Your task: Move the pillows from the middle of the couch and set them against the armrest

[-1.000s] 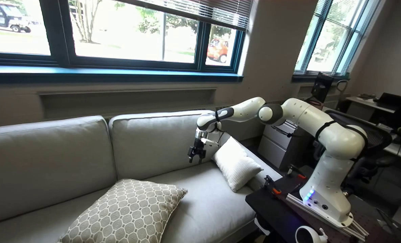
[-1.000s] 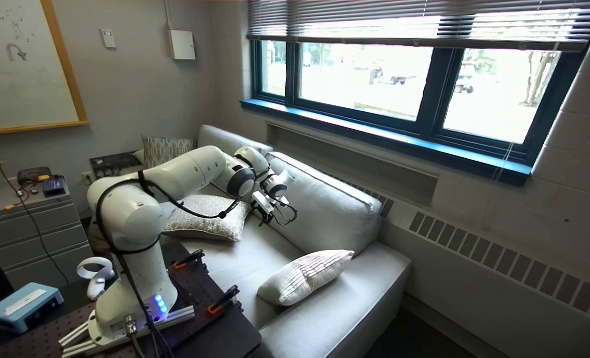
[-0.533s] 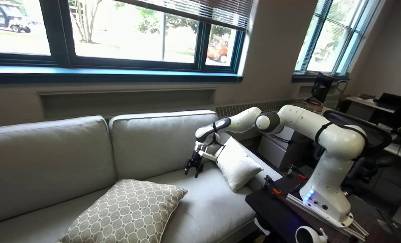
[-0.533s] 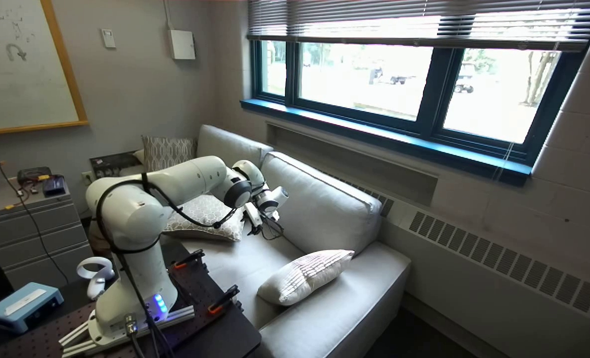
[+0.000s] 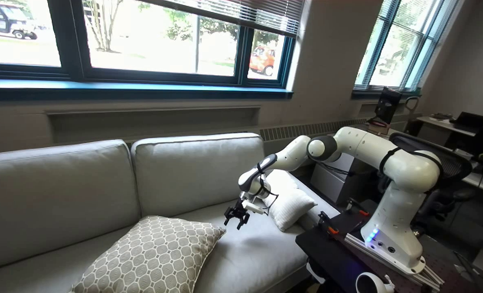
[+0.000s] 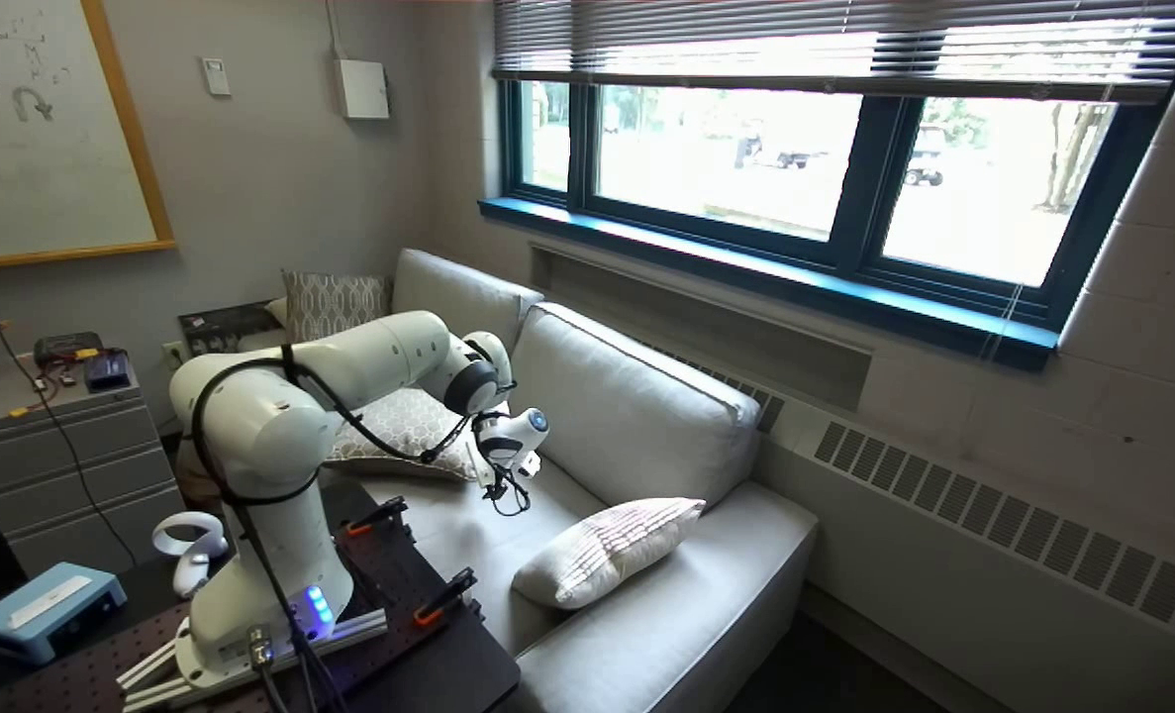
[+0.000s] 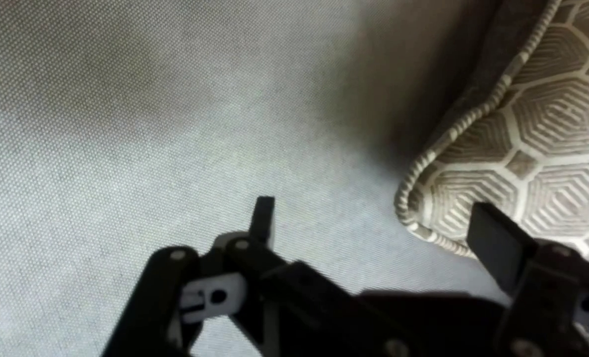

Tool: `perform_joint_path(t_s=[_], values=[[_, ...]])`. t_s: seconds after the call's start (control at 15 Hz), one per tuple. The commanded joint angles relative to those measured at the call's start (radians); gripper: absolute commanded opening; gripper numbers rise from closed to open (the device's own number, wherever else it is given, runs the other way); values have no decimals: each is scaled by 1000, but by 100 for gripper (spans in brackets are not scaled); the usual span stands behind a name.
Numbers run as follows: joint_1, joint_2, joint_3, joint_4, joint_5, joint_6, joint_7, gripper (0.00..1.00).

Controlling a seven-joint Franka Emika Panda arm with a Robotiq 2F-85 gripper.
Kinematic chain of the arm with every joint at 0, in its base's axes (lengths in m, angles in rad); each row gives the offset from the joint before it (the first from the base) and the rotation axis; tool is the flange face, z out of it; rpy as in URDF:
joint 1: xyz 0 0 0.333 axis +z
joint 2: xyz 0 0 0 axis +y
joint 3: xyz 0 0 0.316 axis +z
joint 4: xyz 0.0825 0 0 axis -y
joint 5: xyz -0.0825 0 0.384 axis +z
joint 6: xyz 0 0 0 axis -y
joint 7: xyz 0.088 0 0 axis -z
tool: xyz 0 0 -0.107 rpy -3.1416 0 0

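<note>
Beige pillow (image 5: 154, 256): corner toward fingers (image 7: 498, 248); long axis unclear.

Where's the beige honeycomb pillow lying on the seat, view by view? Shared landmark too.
In an exterior view: beige pillow, bottom, left of centre, cut off below.
In an exterior view: beige pillow, left of centre, partly behind the arm.
Wrist view: beige pillow, right, cut off.
Shared landmark: couch seat beside it.

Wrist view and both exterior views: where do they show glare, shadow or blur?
In both exterior views, outdoor light glares white through the wide blue-framed window; in the wrist view, a soft dark shadow falls on the light grey fabric couch beside the beige square pillow with white lattice, and the black two-finger gripper looks slightly blurred.
</note>
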Motion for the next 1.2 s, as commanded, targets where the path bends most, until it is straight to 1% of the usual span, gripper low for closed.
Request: perform_joint_path(t_s=[0.0, 0.2, 0.33, 0.47, 0.53, 0.67, 0.8, 0.93, 1.13], values=[[-27, 0, 69, -76, 156, 116, -166, 100], [-13, 0, 124, -91, 301, 148, -316, 100], [3, -1, 153, -93, 419, 173, -426, 100], [40, -2, 157, -78, 548, 195, -535, 100], [54, -4, 152, -64, 625, 187, -599, 100], [91, -11, 116, -40, 782, 153, -701, 100], [132, -18, 54, -21, 944, 103, -789, 100], [169, -25, -25, -19, 1098, 35, -854, 100], [223, -28, -150, -41, 1278, -37, -898, 100]])
